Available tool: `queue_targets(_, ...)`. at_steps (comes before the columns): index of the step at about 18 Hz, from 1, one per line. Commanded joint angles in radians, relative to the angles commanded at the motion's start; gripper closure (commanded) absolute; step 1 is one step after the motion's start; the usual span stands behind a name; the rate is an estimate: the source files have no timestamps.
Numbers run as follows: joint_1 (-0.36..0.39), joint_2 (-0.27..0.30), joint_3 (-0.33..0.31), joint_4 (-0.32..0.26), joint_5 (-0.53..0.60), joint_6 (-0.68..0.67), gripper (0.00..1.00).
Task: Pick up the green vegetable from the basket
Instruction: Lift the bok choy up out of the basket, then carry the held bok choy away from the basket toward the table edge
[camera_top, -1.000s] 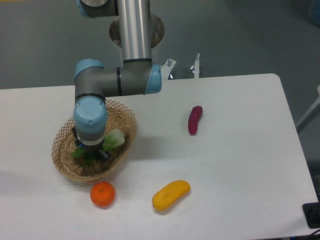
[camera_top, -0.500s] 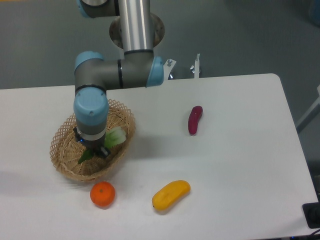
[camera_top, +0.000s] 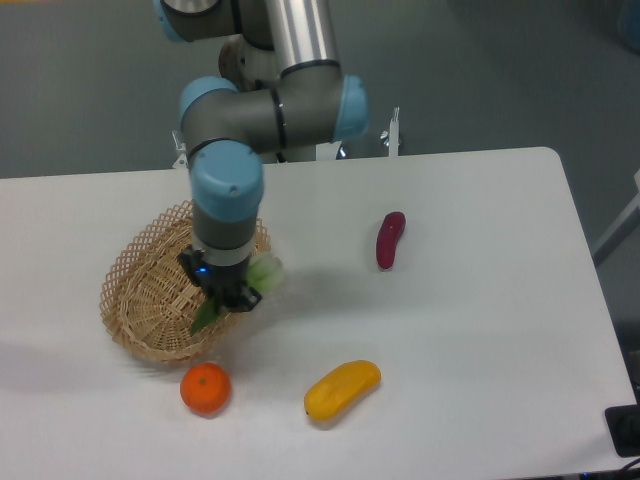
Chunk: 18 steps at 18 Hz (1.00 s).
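Arm (camera_top: 228, 190) swung right, green vegetable (camera_top: 262, 272) carried to basket (camera_top: 150, 290) rim

Black two-finger gripper (camera_top: 224, 295) clamped on small leafy green bok choy (camera_top: 262, 272), above right rim of oval tan wicker basket (camera_top: 145, 290). Nearby on white table (camera_top: 470, 330): orange round fruit (camera_top: 205, 389), yellow oblong fruit (camera_top: 342, 389), purple-red oblong vegetable (camera_top: 390, 239).

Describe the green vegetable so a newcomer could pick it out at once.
Find the wicker basket at the table's left. At its right rim the gripper holds the green vegetable: pale stalk end right, dark leaf tip lower left. It is the only green item; the others are orange, yellow and purple-red.
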Motion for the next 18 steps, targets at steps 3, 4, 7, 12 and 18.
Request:
queue_targets(3, 0.067, -0.005, 0.015, 0.006, 0.006, 0.005, 1.00)
queue_targets(4, 0.089, -0.008, 0.020, 0.008, 0.008, 0.011, 1.00)
queue_targets(7, 0.156, -0.008, 0.037, 0.006, 0.024, 0.037, 1.00)
queue_targets(12, 0.244, -0.018, 0.055, 0.008, 0.098, 0.147, 1.00)
queue_targets(18, 0.364, -0.021, 0.068, 0.000, 0.110, 0.308, 0.96)
